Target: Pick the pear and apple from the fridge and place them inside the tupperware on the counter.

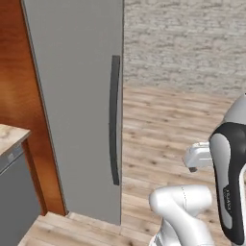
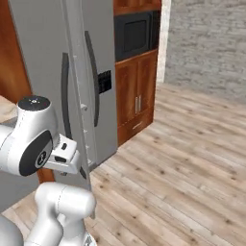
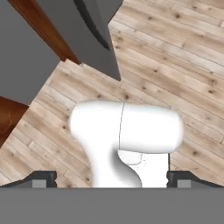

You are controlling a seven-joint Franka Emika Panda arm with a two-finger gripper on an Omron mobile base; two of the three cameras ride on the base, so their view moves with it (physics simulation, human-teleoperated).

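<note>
Fridge (image 1: pixel 79 96) door seen swung partly open, interior hidden. Gripper (image 3: pixel 112 179) spread wide, nothing held, well apart from fridge. Risk judged: arm clipping door edge during reach.

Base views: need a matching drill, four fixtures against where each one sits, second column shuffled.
1. black microwave oven
2. long dark bar handle
3. beige marbled stone counter
4. pale grey brick wall

a. at the left edge of the left base view
b. beyond the light wood plank floor
c. built into the brown wooden cabinet
d. on the grey fridge door

Pairs: 1-c, 2-d, 3-a, 4-b
</note>
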